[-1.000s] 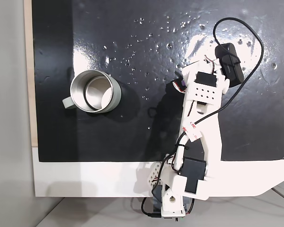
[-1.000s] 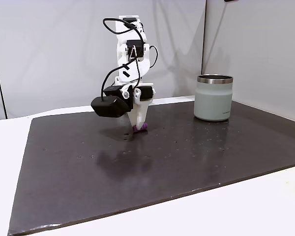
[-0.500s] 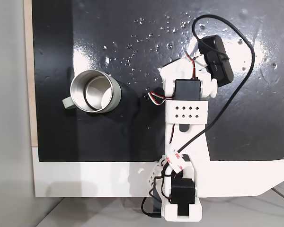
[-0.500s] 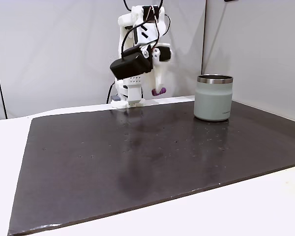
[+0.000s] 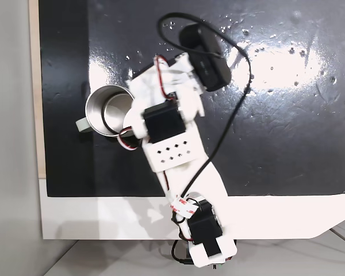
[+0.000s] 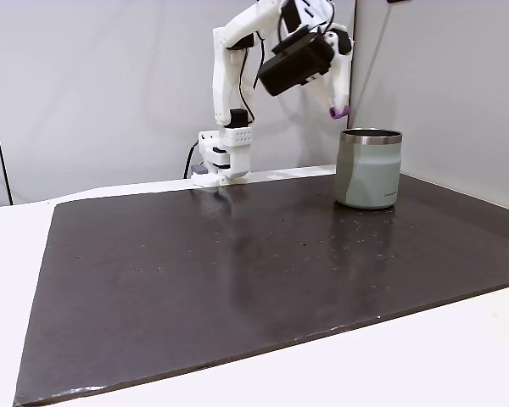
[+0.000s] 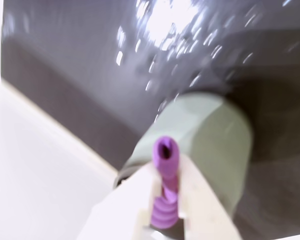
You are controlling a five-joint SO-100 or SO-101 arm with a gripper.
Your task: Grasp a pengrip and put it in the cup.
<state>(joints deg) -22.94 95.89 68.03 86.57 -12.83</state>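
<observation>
The light-purple ribbed pengrip [image 6: 338,111] hangs in the air with my gripper [image 6: 337,105] shut on it, just above and left of the cup's rim in a fixed view. The cup [image 6: 369,169] is a pale sage-green metal mug standing upright on the dark mat. From above, the cup [image 5: 101,107] shows a shiny inside and a pale handle [image 5: 82,125]; my white arm [image 5: 168,135] covers its right rim and hides the fingers. In the blurred wrist view the pengrip [image 7: 165,152] sits between my gripper's [image 7: 166,175] two white fingers, with the cup [image 7: 212,135] right behind it.
A dark glossy mat [image 5: 287,115] covers a white table [image 5: 103,218]. The arm's base [image 6: 223,157] stands at the mat's far edge. A black wrist camera [image 5: 206,54] with its cable rides on the arm. Open mat lies right of the arm.
The arm lifted the pengrip off the mat and swung it from the middle of the mat over to the cup's rim. The cup has stayed in place.
</observation>
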